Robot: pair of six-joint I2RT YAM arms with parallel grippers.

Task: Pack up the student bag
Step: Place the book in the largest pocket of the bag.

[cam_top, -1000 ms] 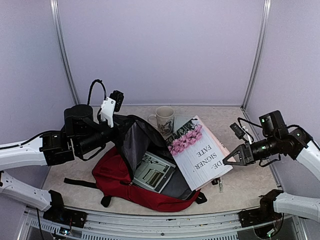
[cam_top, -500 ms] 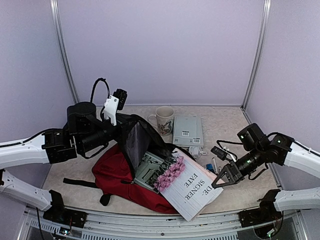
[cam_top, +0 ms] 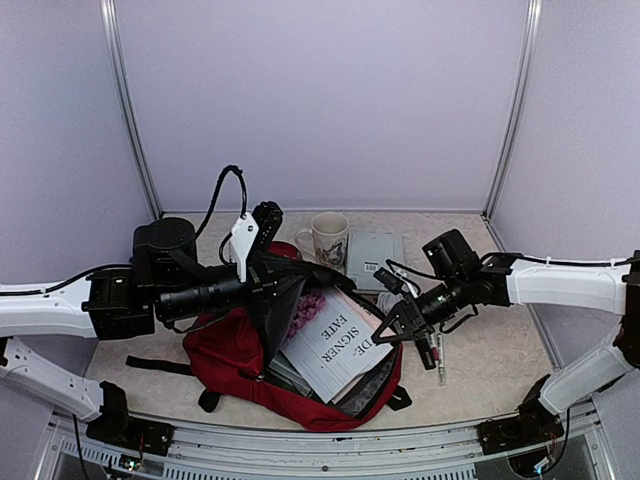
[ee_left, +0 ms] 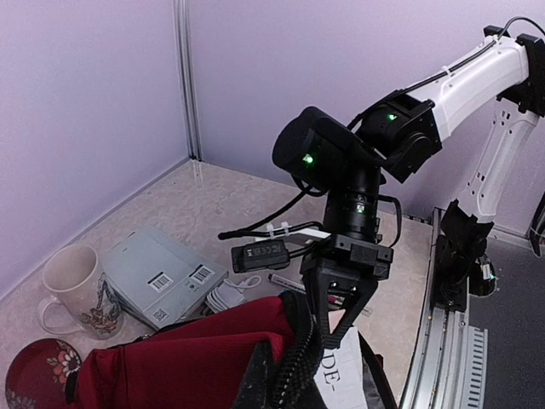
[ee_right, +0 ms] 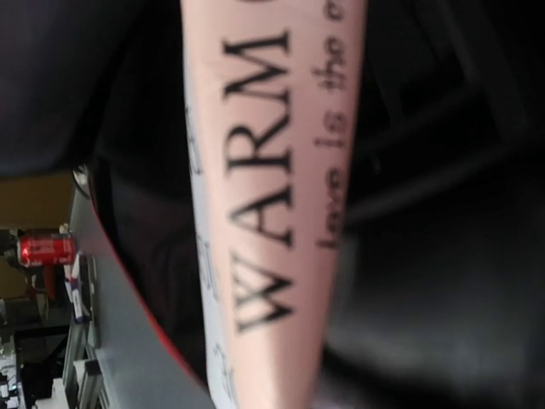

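Student bag (cam_top: 225,350), dark-red fabric: left gripper (cam_top: 283,284) is pinching its rim open so right gripper (cam_top: 384,334), pinching a white flowered book (cam_top: 335,345), can slide it in.

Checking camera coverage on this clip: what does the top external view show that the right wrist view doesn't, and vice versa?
Top external only: the left tool shut on the student bag's flap, the right tool shut on the white book, plus the mug and grey box behind. Right wrist only: a close pink surface printed WARM, and a red can far off at the left edge. Shared: the open bag, and probably the book, if that pink surface is its other side.
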